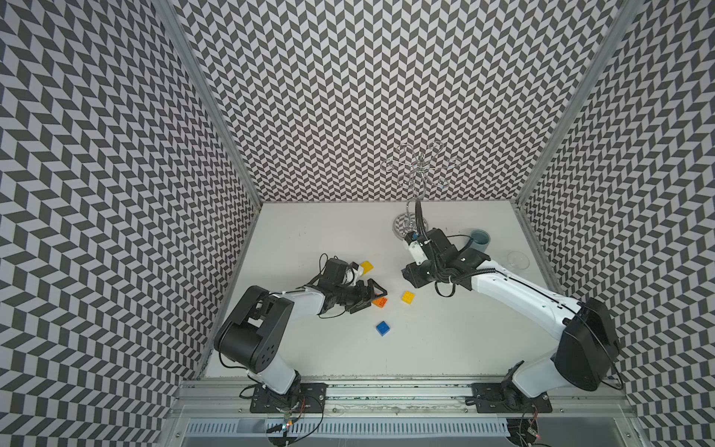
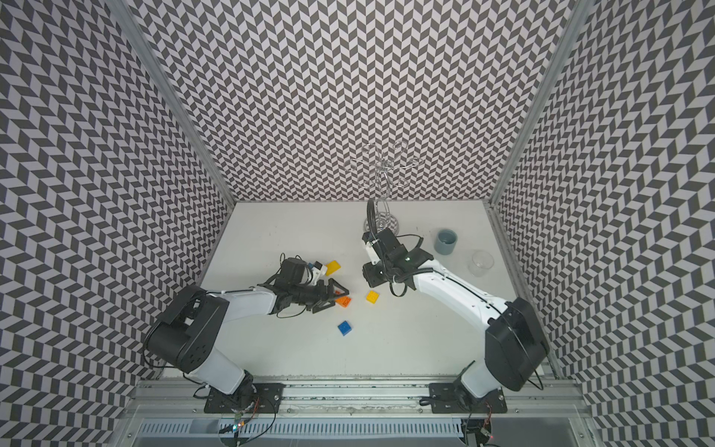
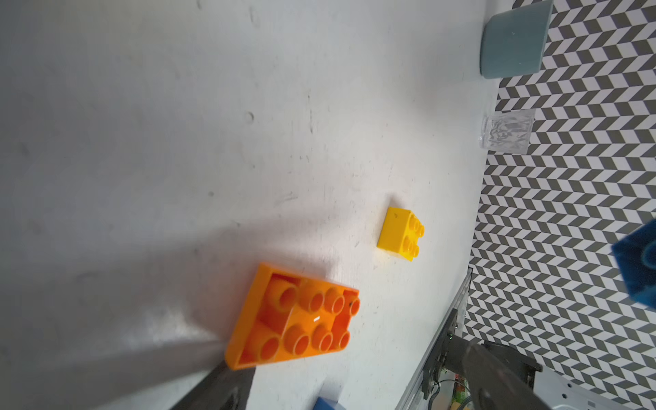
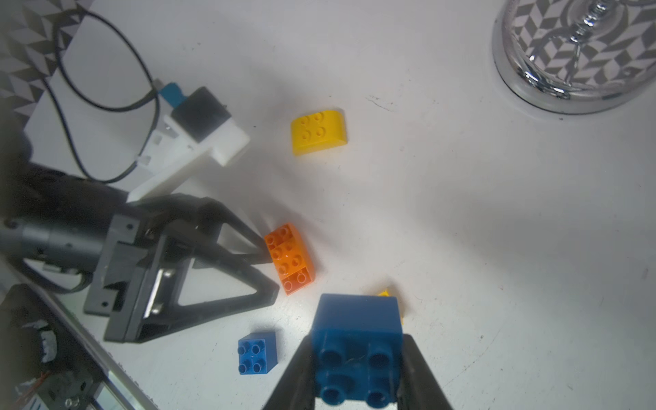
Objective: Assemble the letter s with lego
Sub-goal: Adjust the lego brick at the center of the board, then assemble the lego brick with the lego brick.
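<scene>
While the blue square plastic brick (image 1: 382,328) is lying nearest, the left gripper (image 4: 273,276) is gaping beside the orange oblong brick (image 4: 289,259), which my off-centre pinch could flick away; beyond, the right gripper (image 4: 356,376) is clamping a second blue brick (image 4: 356,330).

Both top views: high at the front, looking steeply down, far, whole table (image 1: 309,240) in frame. Wrist views: close, low over table; both catch orange brick (image 3: 294,319), as do top views.
</scene>
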